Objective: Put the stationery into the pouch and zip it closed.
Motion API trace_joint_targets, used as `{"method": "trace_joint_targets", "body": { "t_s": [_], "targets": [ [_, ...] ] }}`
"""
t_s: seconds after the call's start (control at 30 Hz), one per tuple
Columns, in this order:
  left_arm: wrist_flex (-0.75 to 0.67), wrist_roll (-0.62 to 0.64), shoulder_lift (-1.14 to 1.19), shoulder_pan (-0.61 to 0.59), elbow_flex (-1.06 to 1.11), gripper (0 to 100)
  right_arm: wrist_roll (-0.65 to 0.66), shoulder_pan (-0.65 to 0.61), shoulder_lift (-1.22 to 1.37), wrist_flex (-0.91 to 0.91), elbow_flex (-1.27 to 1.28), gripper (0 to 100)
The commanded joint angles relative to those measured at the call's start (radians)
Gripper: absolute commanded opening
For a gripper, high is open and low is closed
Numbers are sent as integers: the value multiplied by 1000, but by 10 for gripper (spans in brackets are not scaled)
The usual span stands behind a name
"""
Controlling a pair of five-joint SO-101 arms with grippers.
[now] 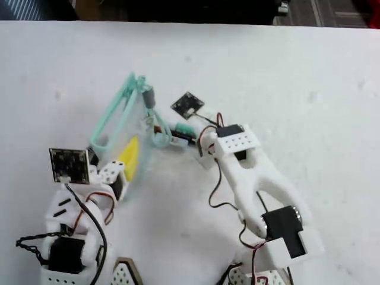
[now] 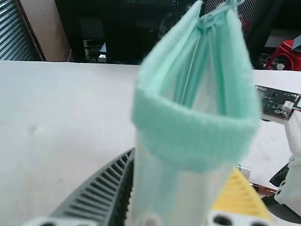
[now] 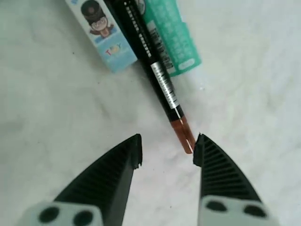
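Observation:
A clear pouch (image 1: 122, 116) with mint-green trim and zipper stands tilted on the table, its mouth gaping. My left gripper (image 1: 123, 166) is shut on its lower end. In the left wrist view the pouch (image 2: 197, 127) sits between the grey and yellow fingers (image 2: 237, 193) of that gripper (image 2: 183, 165). My right gripper (image 3: 167, 146) is open just above the table. The brown tip of a black pen (image 3: 157, 70) lies beside one of its fingertips. A light-blue box (image 3: 101, 37) and a green item (image 3: 171, 37) flank the pen. In the high view this stationery (image 1: 178, 134) lies just right of the pouch, beside the right gripper (image 1: 200, 144).
The white table (image 1: 285, 77) has open room to the right and at the back, ending at a dark far edge. Loose cables (image 1: 217, 190) hang along the right arm. That arm's camera board (image 2: 277, 101) appears close beside the pouch.

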Motion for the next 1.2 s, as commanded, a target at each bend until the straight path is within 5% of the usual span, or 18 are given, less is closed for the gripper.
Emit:
{"method": "trace_joint_targets", "body": {
  "t_s": [0.0, 0.37, 0.53, 0.63, 0.8, 1.17],
  "targets": [
    [-26, -6, 7, -4, -11, 238, 11, -10, -1, -47, -37, 170],
    [-23, -6, 7, 16, -11, 238, 12, -2, 173, -124, -121, 167],
    [-23, -6, 7, 16, -11, 238, 12, -1, 228, -91, -178, 9],
    [-23, -6, 7, 16, -11, 238, 12, 1, 237, -54, -196, 34],
    [-23, -6, 7, 16, -11, 238, 20, 143, 236, -42, -210, 16],
    [-23, -6, 7, 16, -11, 238, 575, 499, 236, 162, -227, 16]
  ]
}}
